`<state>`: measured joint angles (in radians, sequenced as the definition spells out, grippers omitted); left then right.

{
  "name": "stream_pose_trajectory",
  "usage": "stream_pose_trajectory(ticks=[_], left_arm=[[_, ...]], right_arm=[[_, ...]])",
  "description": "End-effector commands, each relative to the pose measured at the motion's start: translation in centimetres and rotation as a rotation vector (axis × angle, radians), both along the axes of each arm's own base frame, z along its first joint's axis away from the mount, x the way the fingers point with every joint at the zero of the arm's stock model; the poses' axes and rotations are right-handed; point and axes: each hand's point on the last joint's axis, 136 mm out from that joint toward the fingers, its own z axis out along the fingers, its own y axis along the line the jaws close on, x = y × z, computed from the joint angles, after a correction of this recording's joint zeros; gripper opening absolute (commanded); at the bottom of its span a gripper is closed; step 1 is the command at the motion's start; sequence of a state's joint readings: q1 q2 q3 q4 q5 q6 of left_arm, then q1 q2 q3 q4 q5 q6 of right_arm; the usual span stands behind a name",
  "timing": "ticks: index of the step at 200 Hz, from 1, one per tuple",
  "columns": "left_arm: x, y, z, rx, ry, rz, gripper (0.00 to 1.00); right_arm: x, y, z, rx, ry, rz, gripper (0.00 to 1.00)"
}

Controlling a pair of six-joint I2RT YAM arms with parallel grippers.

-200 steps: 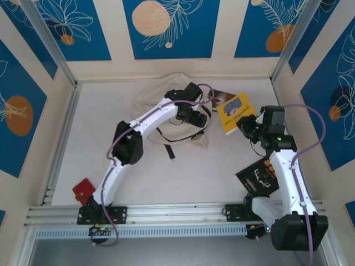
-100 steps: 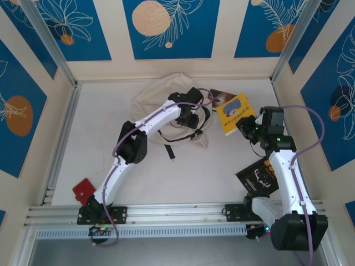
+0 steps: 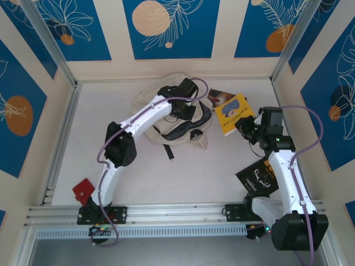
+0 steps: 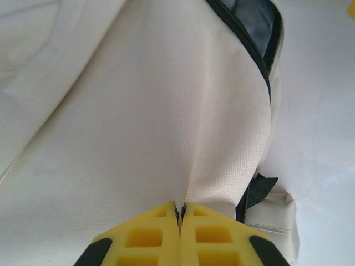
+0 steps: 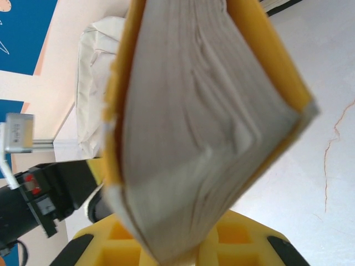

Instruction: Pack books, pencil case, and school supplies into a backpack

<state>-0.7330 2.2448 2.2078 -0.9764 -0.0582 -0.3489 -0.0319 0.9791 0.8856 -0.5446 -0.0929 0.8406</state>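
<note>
The cream backpack (image 3: 148,94) lies in the upper middle of the top view. The left gripper (image 4: 180,215) is on it, and its jaws are pressed together and pinch a fold of the cloth. The black zip opening shows at the upper right of the left wrist view. To the right of the backpack, the right gripper (image 3: 243,126) pinches the lower corner of a tilted yellow book (image 3: 233,112). A brown book (image 3: 220,96) lies just at its upper left. A black book (image 3: 258,177) lies at the lower right.
</note>
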Motion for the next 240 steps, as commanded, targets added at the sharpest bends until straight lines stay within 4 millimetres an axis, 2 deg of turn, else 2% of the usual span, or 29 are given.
stream_pose_trajectory(ticks=[1,30,60,92,123,158,191,240], left_arm=[[0.5,1.0,4.3,-0.036,-0.102,0.019,0.0],[1.6,2.1,8.7,-0.069,-0.246,0.063,0.0],[2.5,2.9,12.3,-0.132,-0.372,0.129,0.0],[2.6,2.2,13.9,-0.209,-0.407,0.134,0.0],[2.3,1.7,13.9,-0.234,-0.391,0.114,0.0],[1.5,2.5,13.7,-0.221,-0.383,0.114,0.0],[0.3,3.7,14.8,-0.228,-0.401,0.115,0.0],[-1.2,5.4,17.1,-0.256,-0.449,0.126,0.0]], right_arm=[[0.3,0.7,1.5,0.007,-0.072,0.037,0.0],[-0.1,1.9,1.4,0.022,-0.067,0.094,0.0],[-0.8,4.5,1.9,0.058,-0.08,0.204,0.0],[-1.5,7.0,1.4,0.125,-0.059,0.284,0.0],[-1.5,10.0,0.7,0.264,-0.036,0.381,0.0],[0.2,12.7,0.6,0.332,-0.049,0.435,0.0],[2.9,14.4,0.0,0.356,-0.041,0.429,0.0],[6.6,17.0,-3.3,0.311,-0.01,0.347,0.0]])
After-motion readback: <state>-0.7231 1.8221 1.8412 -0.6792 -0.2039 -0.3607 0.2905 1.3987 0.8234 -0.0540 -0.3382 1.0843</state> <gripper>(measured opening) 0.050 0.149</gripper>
